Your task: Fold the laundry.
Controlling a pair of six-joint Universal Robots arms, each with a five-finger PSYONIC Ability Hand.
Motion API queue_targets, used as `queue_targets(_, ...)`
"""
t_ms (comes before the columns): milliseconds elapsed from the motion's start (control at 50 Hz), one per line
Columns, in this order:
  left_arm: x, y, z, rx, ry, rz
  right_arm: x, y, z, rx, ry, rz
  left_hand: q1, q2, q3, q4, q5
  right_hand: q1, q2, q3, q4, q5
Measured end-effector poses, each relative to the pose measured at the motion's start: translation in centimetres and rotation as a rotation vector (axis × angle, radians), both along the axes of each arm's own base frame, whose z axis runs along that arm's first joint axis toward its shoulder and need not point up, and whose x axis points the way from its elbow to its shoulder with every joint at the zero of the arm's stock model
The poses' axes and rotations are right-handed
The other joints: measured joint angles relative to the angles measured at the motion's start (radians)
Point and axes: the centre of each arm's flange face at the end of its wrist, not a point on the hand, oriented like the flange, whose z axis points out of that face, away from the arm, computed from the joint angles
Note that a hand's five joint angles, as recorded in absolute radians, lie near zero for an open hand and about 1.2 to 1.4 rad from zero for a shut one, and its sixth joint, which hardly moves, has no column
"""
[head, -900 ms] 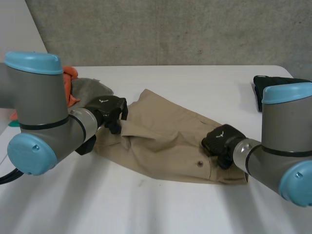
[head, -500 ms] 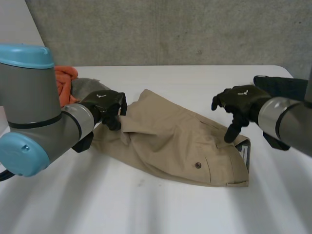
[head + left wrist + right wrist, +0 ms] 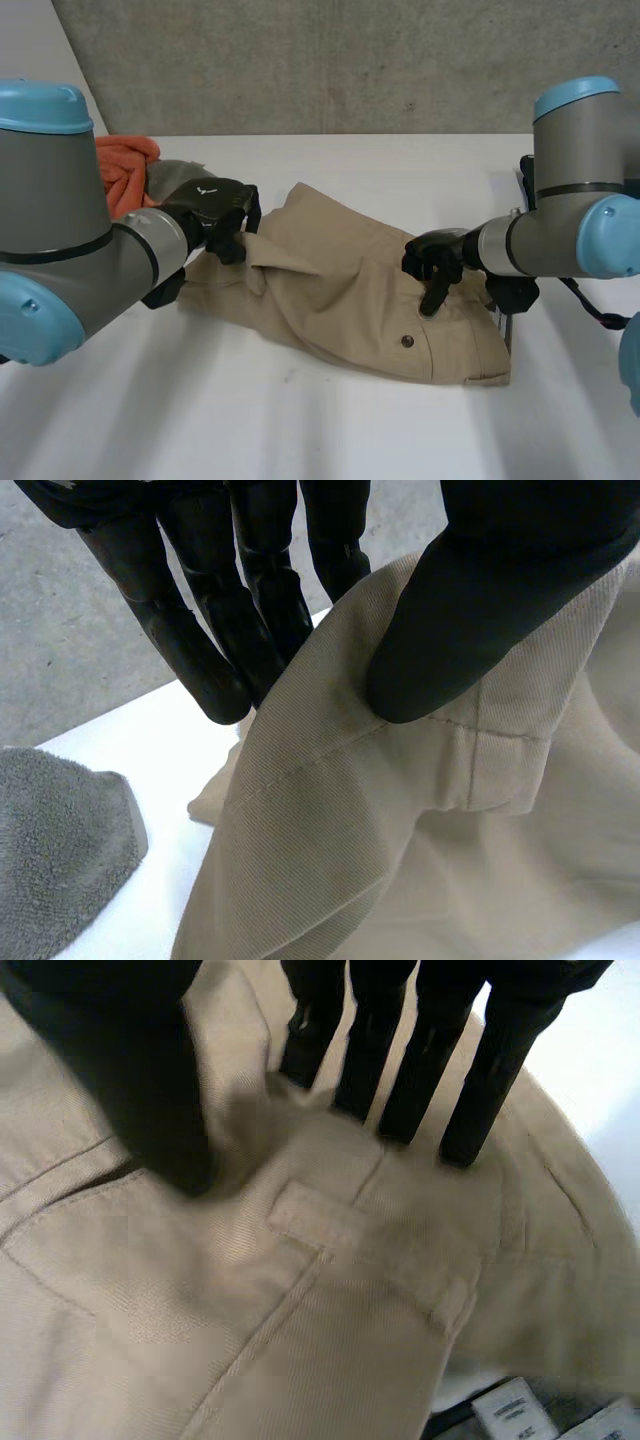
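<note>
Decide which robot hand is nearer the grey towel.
Left. The left hand pinches the khaki shorts beside the grey towel; the right hand rests on their far, waistband end.

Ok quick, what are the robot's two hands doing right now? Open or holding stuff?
Left hand: shut, pinching the edge of the tan shorts.
Right hand: open, straight fingertips resting on the shorts.

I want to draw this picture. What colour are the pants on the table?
The pants are plain tan, a light beige. The head view shows them best.
</note>
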Motion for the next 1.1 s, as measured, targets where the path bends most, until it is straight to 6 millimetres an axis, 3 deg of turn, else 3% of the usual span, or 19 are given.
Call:
queue_targets(60, -0.3, -0.8, 0.0, -0.027, -0.002, -0.011, 0.3, -0.5, 0.0, -0.056, 0.016, 0.002, 0.000, 0.000, 0.000, 0.000, 0.000, 0.194, 0.256, 0.255, 0.264, 0.248)
queue_targets(180, -1.3, -3.3, 1.7, -0.139, 0.024, -0.019, 0.9, -2.1, 2.1, -0.225, -0.006, -0.015, 0.000, 0.002, 0.001, 0.000, 0.000, 0.194, 0.258, 0.284, 0.298, 0.251)
queue_targets(240, -2.0, -5.6, 4.6, -0.278, 0.077, -0.006, 1.1, -4.1, 5.5, -0.430, -0.049, -0.058, 0.000, 0.003, 0.003, 0.000, 0.000, 0.194, 0.258, 0.291, 0.299, 0.251)
queue_targets(260, -2.3, -6.7, 6.6, -0.366, 0.115, 0.007, 1.1, -5.3, 8.0, -0.575, -0.084, -0.095, 0.000, 0.003, 0.003, 0.000, 0.000, 0.194, 0.258, 0.291, 0.299, 0.251)
queue_targets(300, -2.5, -7.9, 9.3, -0.478, 0.171, 0.026, 1.0, -6.3, 10.7, -0.717, -0.123, -0.134, 0.000, 0.003, 0.003, 0.001, 0.000, 0.210, 0.258, 0.291, 0.300, 0.251)
queue_targets(340, -2.6, -8.9, 12.9, -0.619, 0.256, 0.047, 0.8, -7.2, 15.6, -0.960, -0.208, -0.198, 0.000, 0.003, 0.003, 0.001, 0.000, 0.211, 0.258, 0.291, 0.301, 0.251)
queue_targets(440, -2.3, -8.9, 20.1, -0.868, 0.472, 0.060, 0.7, -6.4, 23.2, -1.308, -0.374, -0.255, 0.000, 0.004, 0.003, 0.001, 0.000, 0.211, 0.258, 0.291, 0.301, 0.251)
queue_targets(520, -1.9, -8.4, 22.4, -0.934, 0.567, 0.051, 0.9, -5.0, 25.3, -1.422, -0.444, -0.229, 0.000, 0.004, 0.003, 0.001, 0.010, 0.211, 0.258, 0.291, 0.301, 0.271)
queue_targets(580, -1.8, -8.6, 21.9, -0.911, 0.566, 0.057, 1.1, -4.4, 24.7, -1.427, -0.445, -0.199, 0.000, 0.004, 0.003, 0.001, 0.011, 0.211, 0.258, 0.291, 0.302, 0.274)
queue_targets(660, -1.7, -9.4, 19.2, -0.825, 0.503, 0.078, 1.3, -4.2, 22.4, -1.373, -0.410, -0.173, 0.000, 0.004, 0.003, 0.001, 0.011, 0.211, 0.258, 0.291, 0.302, 0.274)
queue_targets(820, -1.5, -9.5, 7.4, -0.493, 0.279, 0.080, 1.5, -4.4, 11.5, -1.073, -0.256, -0.102, 0.000, 0.004, 0.003, 0.001, 0.011, 0.211, 0.258, 0.291, 0.302, 0.274)
queue_targets(860, -1.5, -9.0, 4.8, -0.425, 0.236, 0.066, 1.4, -4.3, 8.8, -1.001, -0.217, -0.087, 0.000, 0.004, 0.003, 0.001, 0.011, 0.211, 0.258, 0.291, 0.302, 0.274)
queue_targets(880, -1.4, -8.4, 2.5, -0.365, 0.197, 0.051, 1.3, -4.1, 6.5, -0.945, -0.183, -0.074, 0.000, 0.004, 0.003, 0.001, 0.011, 0.211, 0.258, 0.291, 0.303, 0.274)
queue_targets(960, -1.0, -6.6, -1.8, -0.245, 0.106, 0.008, 0.8, -2.9, 1.9, -0.821, -0.079, -0.035, 0.000, 0.004, 0.003, 0.001, 0.011, 0.211, 0.258, 0.291, 0.303, 0.274)
queue_targets(1040, -0.4, -4.2, -3.8, -0.148, 0.029, -0.047, 0.0, -0.8, -0.6, -0.719, 0.027, 0.022, 0.000, 0.004, 0.003, 0.001, 0.011, 0.211, 0.258, 0.291, 0.303, 0.274)
queue_targets(1100, 0.1, -2.3, -4.0, -0.083, -0.016, -0.095, -0.6, 1.4, -0.7, -0.651, 0.107, 0.079, 0.000, 0.004, 0.003, 0.001, 0.011, 0.211, 0.258, 0.291, 0.303, 0.274)
